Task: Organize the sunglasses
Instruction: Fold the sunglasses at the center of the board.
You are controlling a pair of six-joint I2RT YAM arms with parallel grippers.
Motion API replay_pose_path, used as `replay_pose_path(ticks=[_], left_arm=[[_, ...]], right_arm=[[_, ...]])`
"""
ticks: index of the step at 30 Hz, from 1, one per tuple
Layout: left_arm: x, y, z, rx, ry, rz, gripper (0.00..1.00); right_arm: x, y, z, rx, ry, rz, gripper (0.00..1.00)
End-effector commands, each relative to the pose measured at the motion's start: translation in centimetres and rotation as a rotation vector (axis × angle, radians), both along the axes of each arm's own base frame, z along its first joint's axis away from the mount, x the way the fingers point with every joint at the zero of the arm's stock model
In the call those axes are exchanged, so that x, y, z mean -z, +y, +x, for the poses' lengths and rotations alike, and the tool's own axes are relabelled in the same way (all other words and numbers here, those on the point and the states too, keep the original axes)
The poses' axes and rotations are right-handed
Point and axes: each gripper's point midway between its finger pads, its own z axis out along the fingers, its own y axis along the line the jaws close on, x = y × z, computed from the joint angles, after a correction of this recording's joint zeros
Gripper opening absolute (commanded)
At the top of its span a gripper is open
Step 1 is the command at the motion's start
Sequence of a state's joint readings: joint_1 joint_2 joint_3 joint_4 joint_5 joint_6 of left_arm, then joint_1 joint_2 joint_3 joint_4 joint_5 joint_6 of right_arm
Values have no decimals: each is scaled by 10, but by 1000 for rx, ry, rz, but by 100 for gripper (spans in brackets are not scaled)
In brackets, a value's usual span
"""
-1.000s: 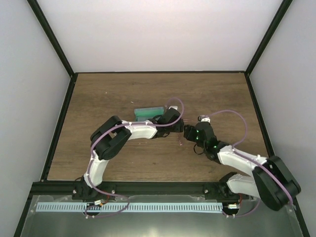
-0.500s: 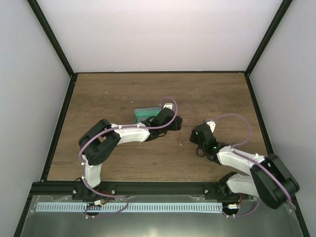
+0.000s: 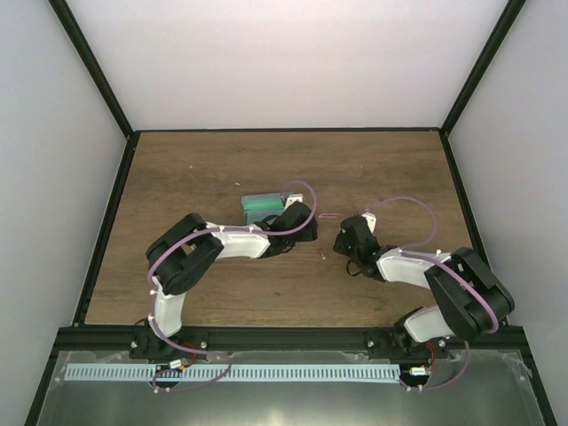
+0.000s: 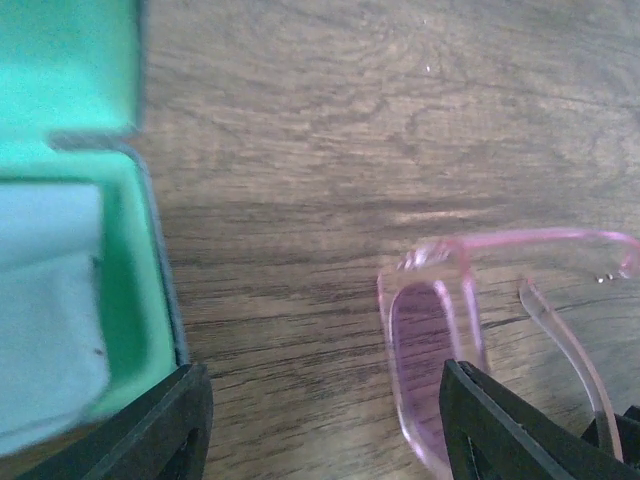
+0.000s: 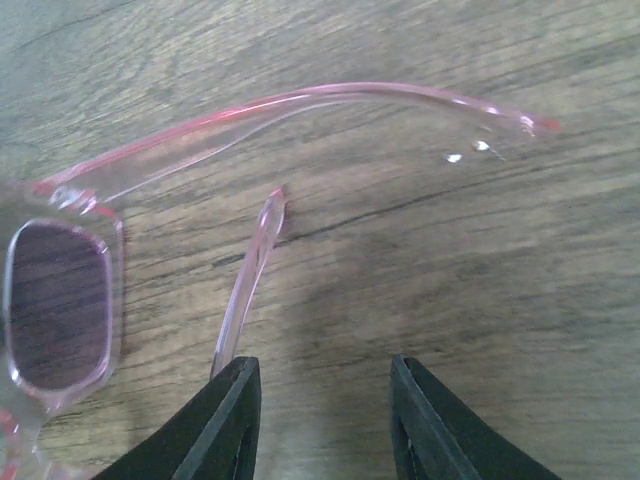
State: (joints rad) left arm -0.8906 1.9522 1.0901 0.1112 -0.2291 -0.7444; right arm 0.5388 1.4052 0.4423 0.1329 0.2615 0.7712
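Plainly, the pink sunglasses lay flat on the wooden table with both arms unfolded, in the gap between the two grippers. The left gripper had its fingers spread wide and pinched nothing. One tinted lens sat just inside one of its fingers, so close that contact could not be judged, and the rest of the frame ran on ahead of that fingertip. Just ahead of its other finger sat the green case, lid open, with a pale lining inside. The right gripper faced the glasses from the other side, its fingers apart with only bare wood between them. One arm of the glasses sloped down to the tip of one finger, and whether they touched could not be told. The second arm stretched across well ahead of both fingertips, and a lens lay off to the side beyond that same finger.
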Motion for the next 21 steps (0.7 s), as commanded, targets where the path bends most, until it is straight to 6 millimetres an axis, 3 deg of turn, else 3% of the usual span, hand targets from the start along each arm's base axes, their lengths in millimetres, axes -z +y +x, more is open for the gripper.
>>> replay_pose_path(ticks=[1, 14, 21], left_arm=[[21, -12, -1, 27, 51, -17, 65], [26, -14, -2, 48, 63, 3, 65], [25, -12, -2, 53, 53, 19, 65]], right_arm=[[-12, 17, 17, -49, -36, 34, 37], [-9, 44, 32, -127, -19, 81, 37], [-17, 36, 29, -114, -44, 61, 38]])
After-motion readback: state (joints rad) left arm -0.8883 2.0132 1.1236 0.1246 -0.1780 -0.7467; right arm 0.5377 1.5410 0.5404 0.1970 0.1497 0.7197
